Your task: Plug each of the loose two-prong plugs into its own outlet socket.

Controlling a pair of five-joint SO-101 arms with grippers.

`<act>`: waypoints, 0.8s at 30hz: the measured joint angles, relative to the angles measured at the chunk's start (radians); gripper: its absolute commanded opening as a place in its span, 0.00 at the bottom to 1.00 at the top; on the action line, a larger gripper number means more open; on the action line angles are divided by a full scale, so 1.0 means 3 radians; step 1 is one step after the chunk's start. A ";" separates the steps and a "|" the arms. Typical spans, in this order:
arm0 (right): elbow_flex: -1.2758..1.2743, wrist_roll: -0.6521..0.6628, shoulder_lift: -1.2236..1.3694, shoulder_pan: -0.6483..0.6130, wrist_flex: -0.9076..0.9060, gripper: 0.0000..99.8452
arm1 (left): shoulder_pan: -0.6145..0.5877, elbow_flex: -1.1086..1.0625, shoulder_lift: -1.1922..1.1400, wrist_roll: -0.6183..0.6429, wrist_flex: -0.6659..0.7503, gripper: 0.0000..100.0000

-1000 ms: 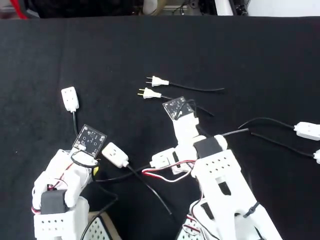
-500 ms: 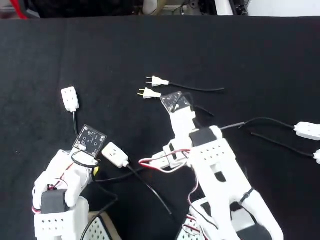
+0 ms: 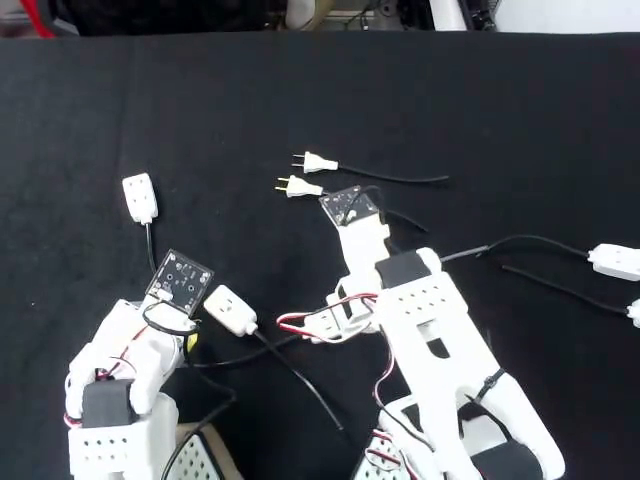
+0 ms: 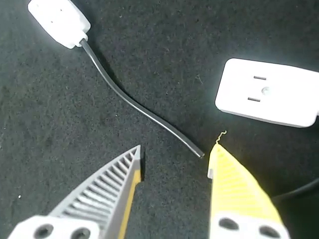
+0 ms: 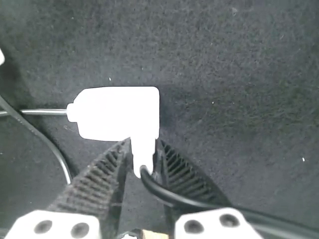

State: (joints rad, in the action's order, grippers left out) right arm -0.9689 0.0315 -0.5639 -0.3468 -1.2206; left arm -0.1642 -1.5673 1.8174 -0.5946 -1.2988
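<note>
Two white two-prong plugs lie mid-table with prongs pointing left: the upper plug (image 3: 318, 163) and the lower plug (image 3: 300, 187). My right arm (image 3: 400, 290) stretches to a white socket nearer me. In the right wrist view that socket (image 5: 119, 113) sits just past the fingertips, and my right gripper (image 5: 143, 145) is shut on a narrow white plug, where the black cord leaves. My left gripper (image 4: 177, 149) hangs open low over the cloth, a black cable (image 4: 139, 112) running between its tips. One white socket (image 4: 269, 92) lies beside the yellow finger (image 4: 234, 184), another socket (image 4: 57, 20) farther off.
In the high view the two left sockets (image 3: 230, 310) sit at the left (image 3: 140, 197) and by the left arm. Two more sockets (image 3: 615, 261) lie at the right edge, with black cords (image 3: 530, 240) trailing toward the right arm. The black cloth's far half is open.
My right arm has shifted a little, keeping its gripper at the white socket. The left arm and both plugs have kept still.
</note>
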 measured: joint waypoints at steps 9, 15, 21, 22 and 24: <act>0.0000 0.0000 0.0020 -0.0036 0.0000 0.01 | 0.0000 0.0000 0.0000 0.0000 0.0000 0.22; 0.0000 0.0000 0.0026 -0.0199 0.0000 0.01 | 0.0000 0.0000 0.0000 0.0000 0.0000 0.22; 0.0000 0.0000 0.0430 -0.0210 0.0220 0.01 | 0.0000 0.0000 0.0000 0.0000 0.0000 0.22; 0.0056 0.0000 0.0532 -0.0210 0.0235 0.01 | 0.0000 0.0000 0.0000 0.0000 0.0000 0.22; 0.0082 0.0010 0.0660 -0.0210 0.0281 0.01 | 0.0000 0.0000 0.0000 0.0000 0.0000 0.22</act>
State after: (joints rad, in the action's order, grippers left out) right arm -0.9444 0.0345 -0.3659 -0.4097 -1.1362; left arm -0.1642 -1.5673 1.8174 -0.5946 -1.2988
